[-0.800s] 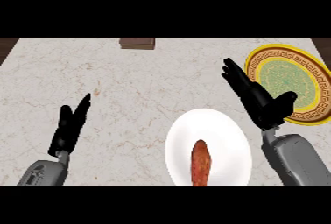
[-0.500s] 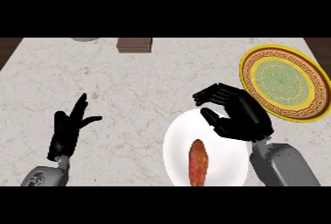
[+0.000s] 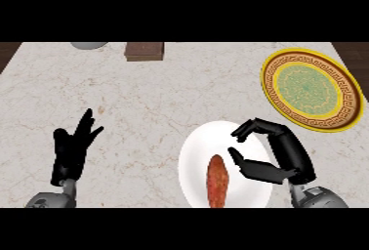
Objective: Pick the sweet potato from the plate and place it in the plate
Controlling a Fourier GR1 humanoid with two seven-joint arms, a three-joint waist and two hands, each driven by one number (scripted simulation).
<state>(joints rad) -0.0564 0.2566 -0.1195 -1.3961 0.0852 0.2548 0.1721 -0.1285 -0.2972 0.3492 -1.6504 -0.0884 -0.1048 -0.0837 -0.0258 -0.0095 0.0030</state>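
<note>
An orange-brown sweet potato (image 3: 217, 180) lies lengthwise on a white plate (image 3: 202, 146) near the front edge of the counter. My right hand (image 3: 277, 156) hovers over the plate's right half, just right of the sweet potato, its fingers curved and its thumb spread toward the sweet potato, with nothing between them. A yellow plate with a green centre and a patterned brown rim (image 3: 310, 89) sits at the back right. My left hand (image 3: 73, 146) rests open at the front left, fingers up.
A brown block (image 3: 145, 50) and part of a grey round object (image 3: 89, 45) sit at the counter's back edge. Bare marble counter (image 3: 158, 97) spans the middle and left.
My right hand has come down and back from beside the yellow plate to over the white plate, its fingers curving. The view has shifted a little, and the left hand shows lower.
</note>
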